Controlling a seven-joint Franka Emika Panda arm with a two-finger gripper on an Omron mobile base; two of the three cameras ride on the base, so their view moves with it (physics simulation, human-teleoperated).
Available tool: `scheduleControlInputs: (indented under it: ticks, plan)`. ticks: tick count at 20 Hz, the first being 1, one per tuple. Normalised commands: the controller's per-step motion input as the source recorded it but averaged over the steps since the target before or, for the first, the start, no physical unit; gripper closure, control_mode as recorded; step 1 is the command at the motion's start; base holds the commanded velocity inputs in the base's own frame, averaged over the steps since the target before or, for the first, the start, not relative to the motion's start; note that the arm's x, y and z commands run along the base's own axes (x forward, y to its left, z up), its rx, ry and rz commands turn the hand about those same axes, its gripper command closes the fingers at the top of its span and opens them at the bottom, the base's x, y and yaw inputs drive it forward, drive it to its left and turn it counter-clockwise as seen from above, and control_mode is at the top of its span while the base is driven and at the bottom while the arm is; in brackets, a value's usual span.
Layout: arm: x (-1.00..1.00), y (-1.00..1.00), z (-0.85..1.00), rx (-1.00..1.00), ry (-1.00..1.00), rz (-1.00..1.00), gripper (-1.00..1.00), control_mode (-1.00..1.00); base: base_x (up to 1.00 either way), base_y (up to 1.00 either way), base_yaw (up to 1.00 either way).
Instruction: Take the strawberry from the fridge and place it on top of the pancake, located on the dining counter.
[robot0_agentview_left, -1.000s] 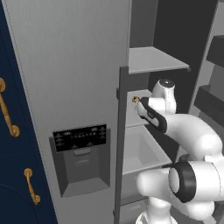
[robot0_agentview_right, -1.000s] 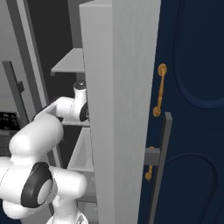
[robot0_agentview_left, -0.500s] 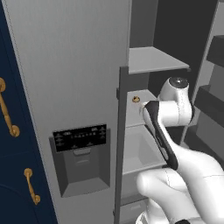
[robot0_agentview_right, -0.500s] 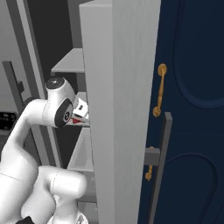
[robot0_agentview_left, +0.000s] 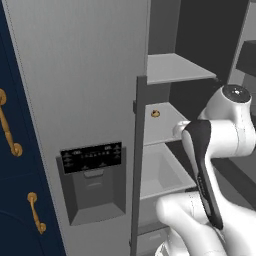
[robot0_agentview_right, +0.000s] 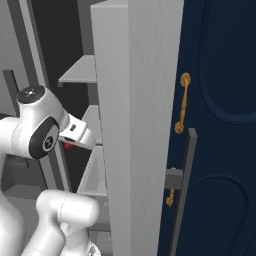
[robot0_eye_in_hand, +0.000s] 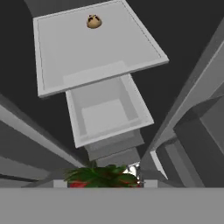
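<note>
Left base view: open fridge (robot0_agentview_left: 95, 100), black dispenser panel (robot0_agentview_left: 91, 156) on its closed door, grey shelves beyond; small tan item (robot0_agentview_left: 155, 113) resting on the middle shelf (robot0_agentview_left: 162, 127), white arm in front at right.

Right base view: gripper (robot0_agentview_right: 70, 142) beside the fridge door's edge, a sliver of red strawberry (robot0_agentview_right: 66, 145) showing at its tip.

Hand view: strawberry (robot0_eye_in_hand: 101, 177), green-leaved, clamped between the 2 fingertips at bottom, held out in front of the open drawer (robot0_eye_in_hand: 106, 114) and shelf.
</note>
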Motion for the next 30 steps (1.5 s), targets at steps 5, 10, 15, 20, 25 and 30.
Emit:
scheduleControlInputs:
  ticks: [5,10,15,20,25,30]
  plan:
    - [-0.73,0.0,-0.03,-0.03,0.07,0.17,1.0,-1.0,0.0,0.0,0.0]
    - [-0.02,0.0,0.0,0.0,0.0,0.02,1.0,-1.0,0.0,0.0,0.0]
    - [0.0,0.0,0.0,0.0,0.0,0.0,1.0,1.0,-0.06,0.0,0.0]
    - [0.0,0.0,0.0,0.0,0.0,0.0,1.0,1.0,-0.8,0.38,-0.05]
    - [0.0,0.0,0.0,0.0,0.0,0.0,1.0,1.0,-0.81,0.45,-0.3]
    - [0.0,0.0,0.0,0.0,0.0,0.0,1.0,1.0,-0.57,0.05,-0.81]
